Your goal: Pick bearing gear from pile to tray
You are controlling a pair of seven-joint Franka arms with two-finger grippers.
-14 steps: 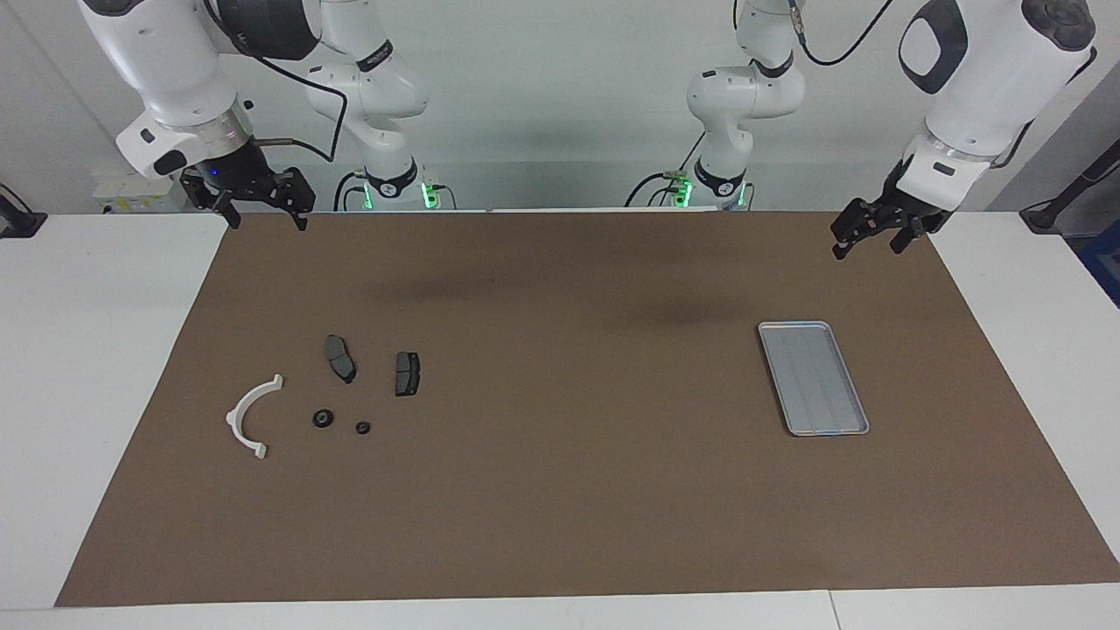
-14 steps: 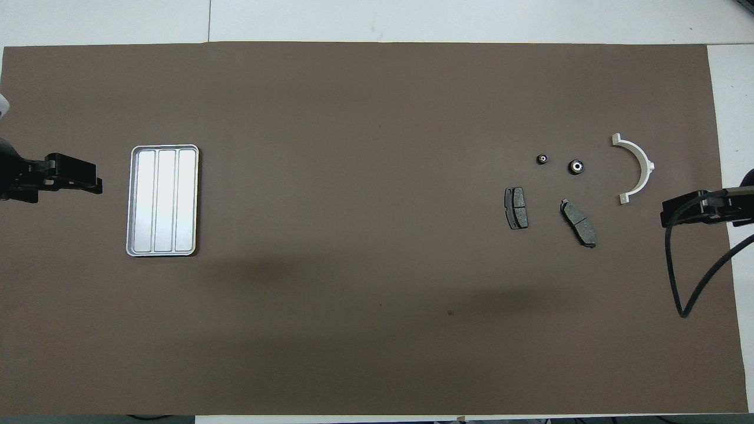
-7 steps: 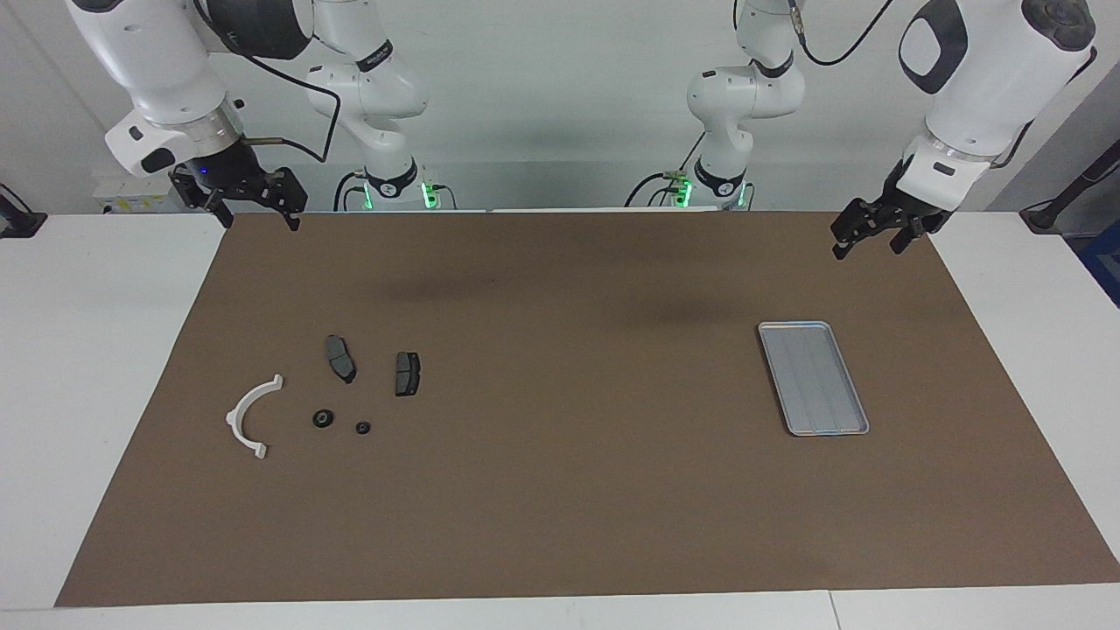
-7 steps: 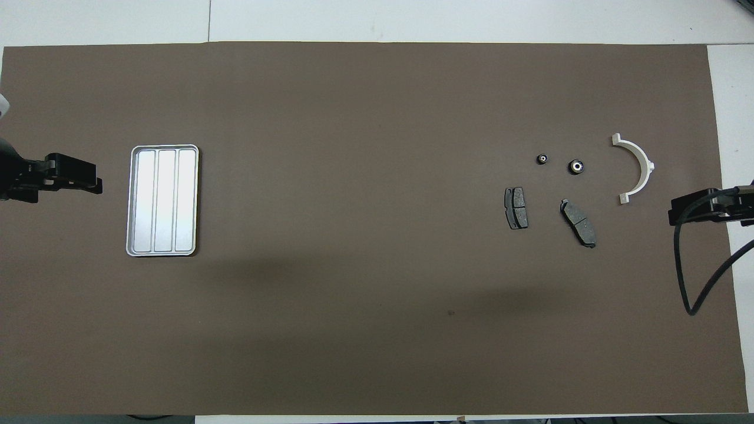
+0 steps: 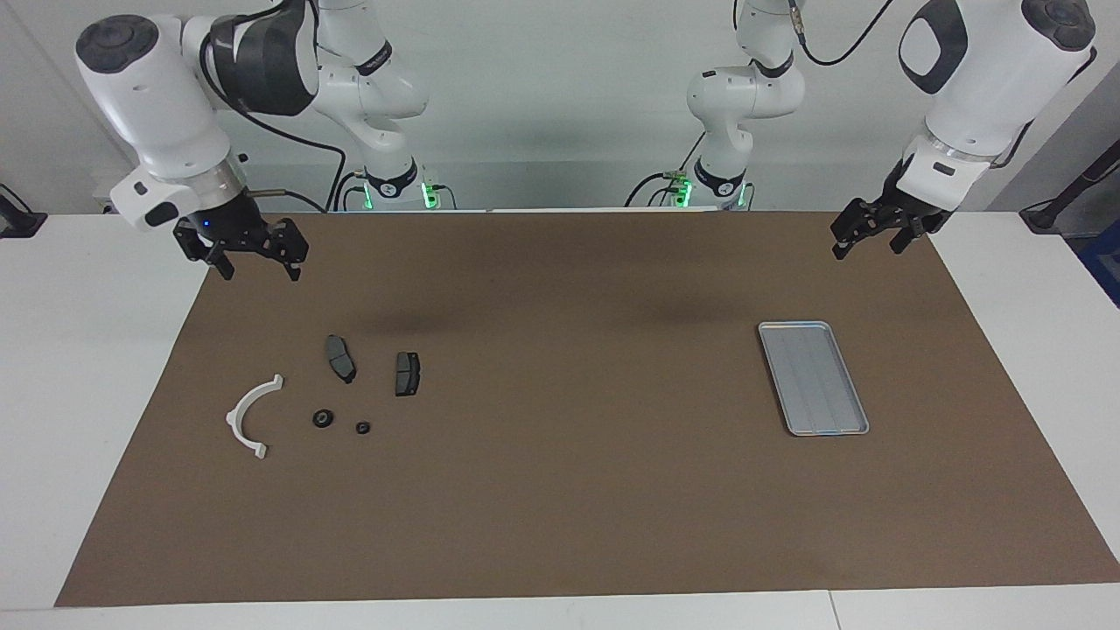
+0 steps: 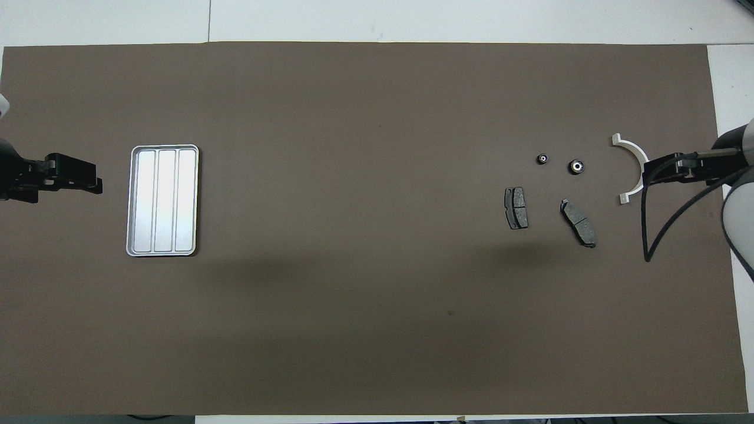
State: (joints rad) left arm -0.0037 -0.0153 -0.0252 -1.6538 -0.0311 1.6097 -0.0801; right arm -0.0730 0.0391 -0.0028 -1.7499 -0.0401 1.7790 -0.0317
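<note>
Brown matting covers my white worktop (image 5: 52, 367). My small ribbed silver-grey metal tray (image 5: 814, 378) sits bare toward the left arm's end. Compared with half a second ago, my right claw (image 5: 254, 267), fingers spread and holding nothing, has dropped lower, over the mat beside the pile's white curved plastic arc (image 5: 249, 416). From overhead it hides part of that arc. Two small black round pieces (image 5: 323, 419) lie on the mat by two dark grey brake pads (image 5: 340, 358). My left claw (image 5: 866, 243) waits, spread open.
</note>
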